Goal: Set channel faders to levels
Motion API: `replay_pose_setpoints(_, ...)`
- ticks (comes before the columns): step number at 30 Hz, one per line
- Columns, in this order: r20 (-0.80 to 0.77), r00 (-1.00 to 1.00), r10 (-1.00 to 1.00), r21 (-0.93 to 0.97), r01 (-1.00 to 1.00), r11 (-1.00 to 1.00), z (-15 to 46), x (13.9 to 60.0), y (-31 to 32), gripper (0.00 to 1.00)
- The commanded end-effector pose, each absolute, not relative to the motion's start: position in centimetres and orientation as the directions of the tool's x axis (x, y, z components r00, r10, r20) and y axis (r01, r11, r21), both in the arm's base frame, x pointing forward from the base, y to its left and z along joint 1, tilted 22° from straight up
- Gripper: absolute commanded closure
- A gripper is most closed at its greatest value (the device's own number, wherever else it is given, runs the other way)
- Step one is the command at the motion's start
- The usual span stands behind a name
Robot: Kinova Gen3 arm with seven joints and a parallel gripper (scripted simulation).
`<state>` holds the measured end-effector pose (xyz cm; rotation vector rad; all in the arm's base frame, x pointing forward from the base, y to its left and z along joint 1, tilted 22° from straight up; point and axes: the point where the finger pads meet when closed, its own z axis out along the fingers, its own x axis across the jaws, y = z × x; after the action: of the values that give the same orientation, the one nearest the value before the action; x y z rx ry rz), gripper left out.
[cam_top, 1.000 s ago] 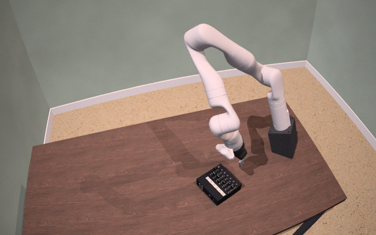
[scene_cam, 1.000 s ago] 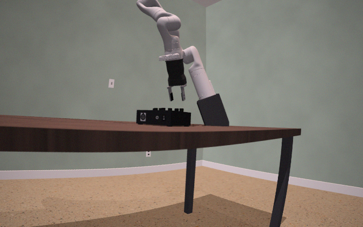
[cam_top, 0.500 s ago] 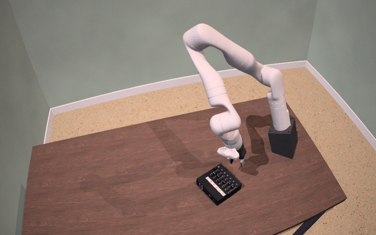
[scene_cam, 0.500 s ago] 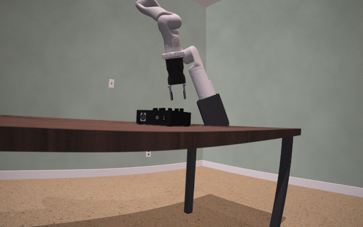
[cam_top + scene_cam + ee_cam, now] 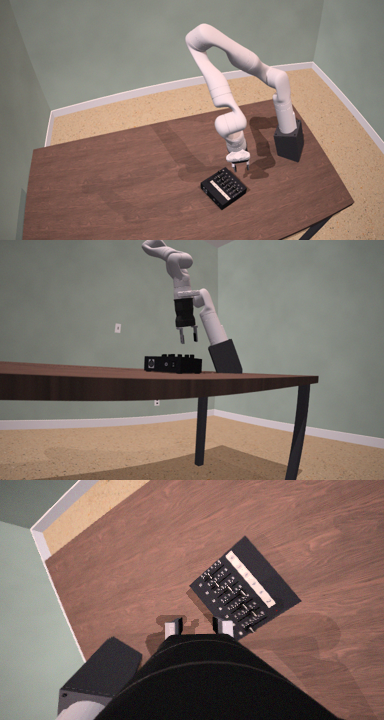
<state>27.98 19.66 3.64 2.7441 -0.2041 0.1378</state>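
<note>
The black lighting desk (image 5: pixel 223 187) stands on its feet on the wooden table, turned at an angle. It has several faders (image 5: pixel 231 595) in a row and a strip of pale tape (image 5: pixel 250 578) with small figures too small to read. It also shows in the side view (image 5: pixel 173 363) and the wrist view (image 5: pixel 245 588). My gripper (image 5: pixel 240 166) is open and empty. It hangs well above the table, beside the desk's edge nearest the arm's base, as the side view shows (image 5: pixel 187 335). In the wrist view my fingertips frame bare table, with the desk's near corner just right of them.
The arm's dark base block (image 5: pixel 288 142) stands on the table to the right of the desk. The table's front edge runs a little past the desk.
</note>
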Motion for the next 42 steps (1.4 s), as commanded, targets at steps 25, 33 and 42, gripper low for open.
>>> replay_pose_setpoints(25,-0.088,0.696,0.713,0.346,0.692,-0.633,6.4,29.8,22.2,0.00)
replay_pose_setpoints(33,-0.138,0.461,0.877,0.329,0.856,-0.398,7.4,30.6,22.9,0.00)
replay_pose_setpoints(42,-0.174,0.262,0.949,0.317,0.927,-0.198,8.3,31.3,23.3,0.00)
